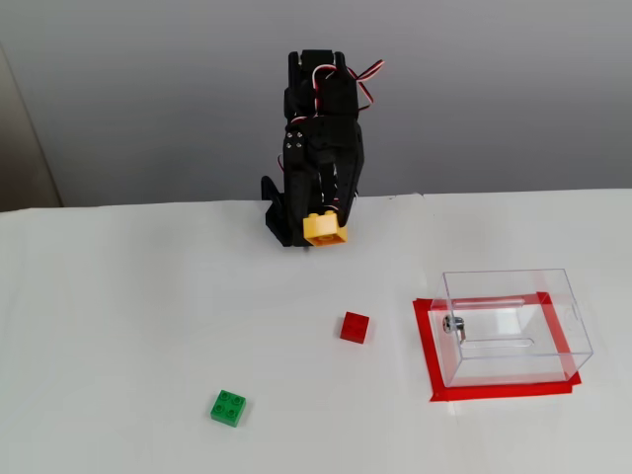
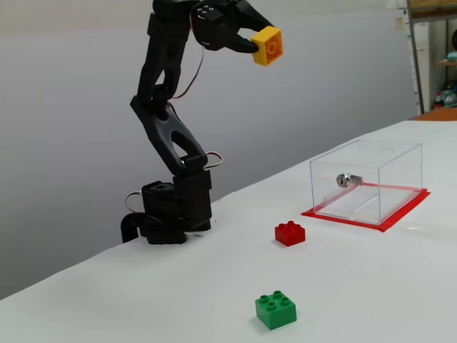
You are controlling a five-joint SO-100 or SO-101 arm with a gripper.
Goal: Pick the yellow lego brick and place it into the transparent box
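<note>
Currently gripper [image 2: 258, 45] is clamping the yellow lego brick [image 2: 268, 45] between its 2 fingers, holding it high above the table, while the transparent box [image 2: 371, 179] is sitting well apart, down and right in both fixed views, open top unobstructed.

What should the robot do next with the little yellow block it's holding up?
Probably swing over toward the clear plastic box. The pincer grips the small yellow plastic brick high in the air, well away from the box, which sits open-topped on red tape.
</note>
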